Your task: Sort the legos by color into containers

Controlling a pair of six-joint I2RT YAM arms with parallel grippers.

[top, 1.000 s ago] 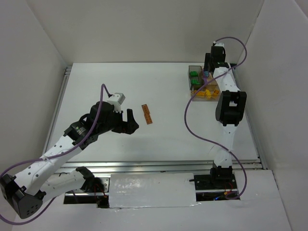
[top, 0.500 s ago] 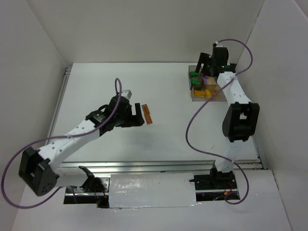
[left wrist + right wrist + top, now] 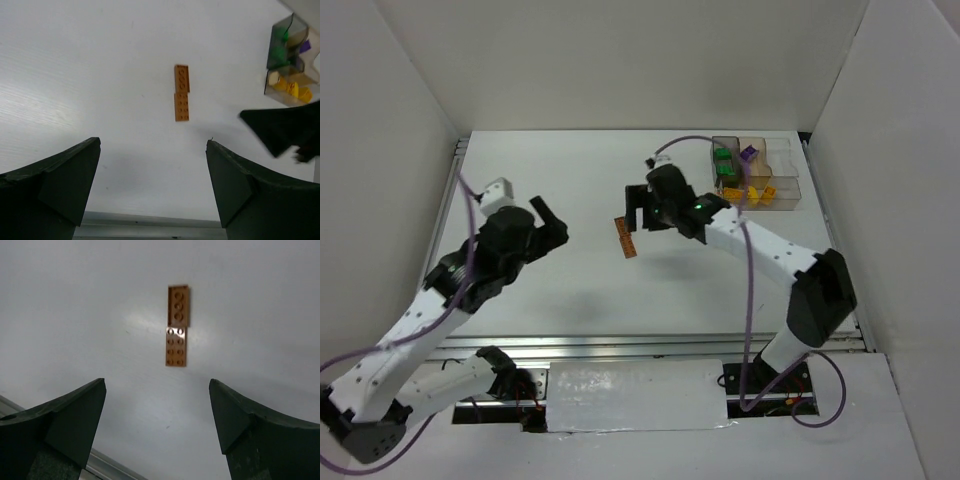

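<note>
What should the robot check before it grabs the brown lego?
1. The right gripper is open: ok, its fingers are wide apart.
2. The brown legos are lined up: ok, they lie ahead, between the fingers in the right wrist view.
3. One piece or two: cannot tell. Two bricks lie end to end, slightly offset, maybe joined.
4. The left gripper is out of the way: ok, open and off to one side in the top view.
5. Room in the tray: ok, a corner compartment looks empty.
</note>
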